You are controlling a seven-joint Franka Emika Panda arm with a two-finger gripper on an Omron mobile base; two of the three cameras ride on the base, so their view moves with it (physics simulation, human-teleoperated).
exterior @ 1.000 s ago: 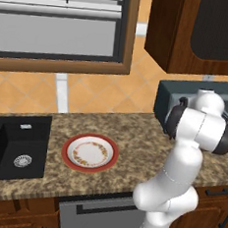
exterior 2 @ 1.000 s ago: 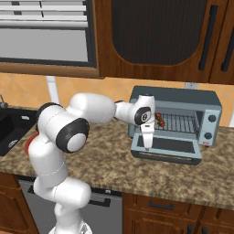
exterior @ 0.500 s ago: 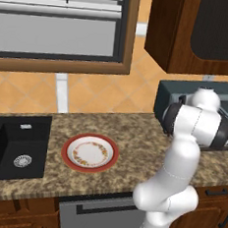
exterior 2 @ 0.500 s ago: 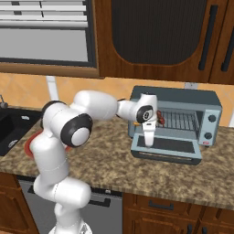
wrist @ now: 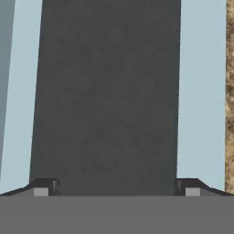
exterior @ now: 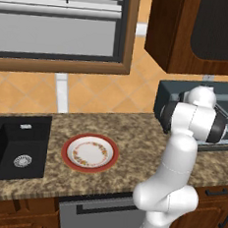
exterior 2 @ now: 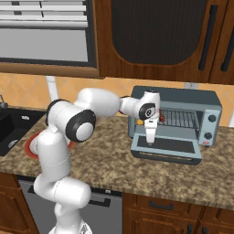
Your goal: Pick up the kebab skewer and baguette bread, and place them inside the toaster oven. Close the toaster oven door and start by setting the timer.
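The blue-grey toaster oven (exterior 2: 208, 104) stands on the counter with its toaster oven door (exterior 2: 176, 147) folded down flat. On the wire rack, at the left, lie small red-brown pieces (exterior 2: 161, 119), the kebab skewer, and an orange piece, the baguette bread, partly hidden by my hand. My gripper (exterior 2: 151, 140) points straight down just above the left part of the door. In the hand view its fingertips (wrist: 43, 187) stand wide apart over the door's dark glass (wrist: 109, 91), so the gripper (wrist: 116, 189) is open with nothing in it. The oven (exterior: 163, 98) sits behind my arm.
A red-rimmed plate (exterior: 90, 153) lies bare on the granite counter (exterior: 133, 137), left of my arm, with a black sink (exterior: 14, 146) further left. Dark wooden cabinets (exterior 2: 155, 32) hang above the oven. Two knobs (exterior 2: 211, 119) sit on the oven's right panel.
My hand has drifted slightly right and a little higher over the open door, and the arm's elbow has swung with it. The jaws stayed wide open.
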